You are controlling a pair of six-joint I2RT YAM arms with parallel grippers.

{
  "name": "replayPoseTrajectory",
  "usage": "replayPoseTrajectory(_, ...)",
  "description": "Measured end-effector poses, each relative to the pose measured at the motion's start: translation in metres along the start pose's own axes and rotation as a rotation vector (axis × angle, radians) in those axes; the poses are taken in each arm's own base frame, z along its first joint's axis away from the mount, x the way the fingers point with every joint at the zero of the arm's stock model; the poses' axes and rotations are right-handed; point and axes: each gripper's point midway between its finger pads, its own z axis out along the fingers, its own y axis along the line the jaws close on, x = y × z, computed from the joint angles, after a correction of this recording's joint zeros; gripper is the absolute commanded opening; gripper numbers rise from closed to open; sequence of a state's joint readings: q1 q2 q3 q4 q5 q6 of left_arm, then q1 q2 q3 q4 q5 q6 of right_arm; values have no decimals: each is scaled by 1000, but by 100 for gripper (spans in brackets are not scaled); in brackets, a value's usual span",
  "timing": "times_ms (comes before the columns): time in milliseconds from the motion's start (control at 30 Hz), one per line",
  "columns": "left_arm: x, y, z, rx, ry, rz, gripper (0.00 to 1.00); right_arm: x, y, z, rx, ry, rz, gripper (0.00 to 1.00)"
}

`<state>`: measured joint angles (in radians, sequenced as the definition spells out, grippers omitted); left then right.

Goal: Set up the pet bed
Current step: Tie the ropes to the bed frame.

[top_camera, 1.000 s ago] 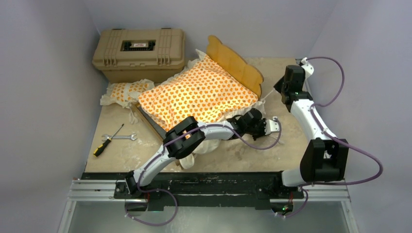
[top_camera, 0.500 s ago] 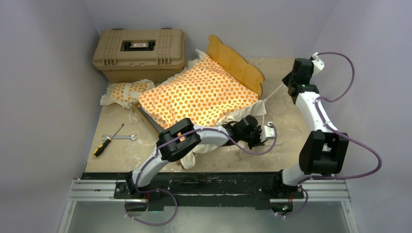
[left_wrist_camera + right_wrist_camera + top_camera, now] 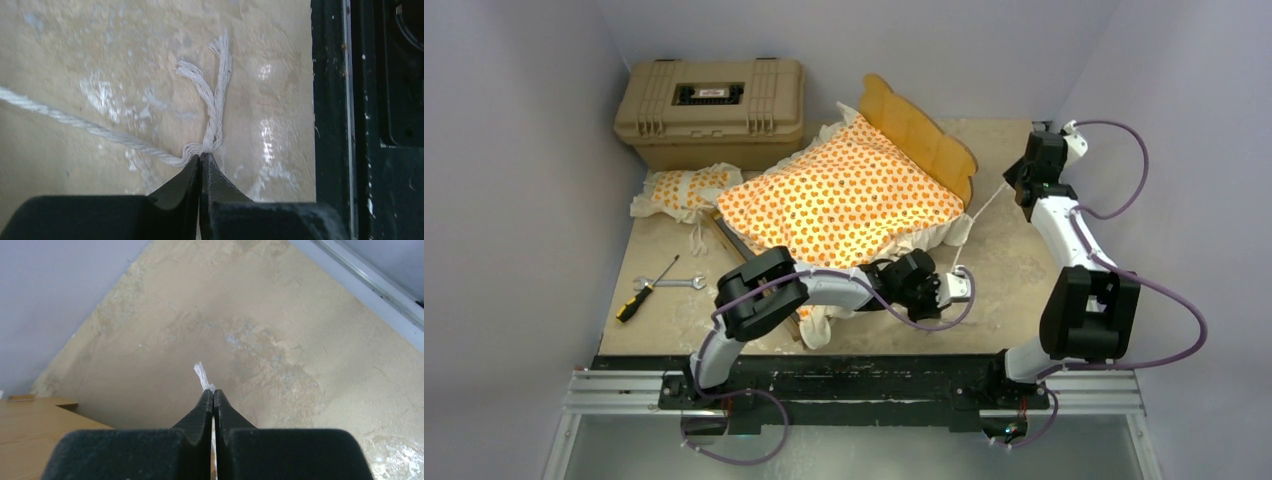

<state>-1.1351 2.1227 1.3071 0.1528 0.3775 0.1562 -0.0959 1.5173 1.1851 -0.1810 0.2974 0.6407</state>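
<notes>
The left gripper [image 3: 201, 156] has its jaws pressed together on the frayed end of a white twisted cotton cord [image 3: 100, 131], which trails off to the left across the mottled beige surface [image 3: 125, 60]. A black metal rail [image 3: 327, 100] runs just to the right of it. The right gripper [image 3: 213, 392] has its jaws closed on another frayed white cord tip [image 3: 202, 374], held above the surface near the far right wall.

Seen from above, the light-wood bed frame with scalloped headboard [image 3: 919, 130] lies to the left of the two grippers, close to the left one. The orange-patterned, white-ruffled mattress cushion [image 3: 844, 195] rests on it. A thin white cord [image 3: 994, 195] stretches from the bed's right corner to the right gripper. The small matching pillow [image 3: 686, 188] lies off the bed at its left end, in front of a tan plastic hard case [image 3: 712, 110]. The label on its lid is too small to read. A black-and-yellow screwdriver [image 3: 646, 290] and a steel wrench [image 3: 669, 283] lie near the left edge.
</notes>
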Motion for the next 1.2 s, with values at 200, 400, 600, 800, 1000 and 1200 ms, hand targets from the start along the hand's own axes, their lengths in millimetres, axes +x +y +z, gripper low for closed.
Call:
replayPoseTrajectory(200,21,9,-29,-75,97,-76,0,9,-17,6,35,11,31,0)
replayPoseTrajectory(400,41,42,-61,-220,158,-180,0,-4,-18,11,32,-20,55,0)
replayPoseTrajectory(600,48,52,-70,-297,162,-257,0,-7,-2,38,4,-13,59,0)
replayPoseTrajectory(800,50,55,-73,-339,157,-301,0,1,6,57,-11,23,51,0)
replayPoseTrajectory(1000,50,55,-73,-344,145,-318,0,-2,16,56,-42,33,47,0)
replayPoseTrajectory(1200,50,56,-74,-343,141,-321,0,-9,30,61,-76,38,32,0)
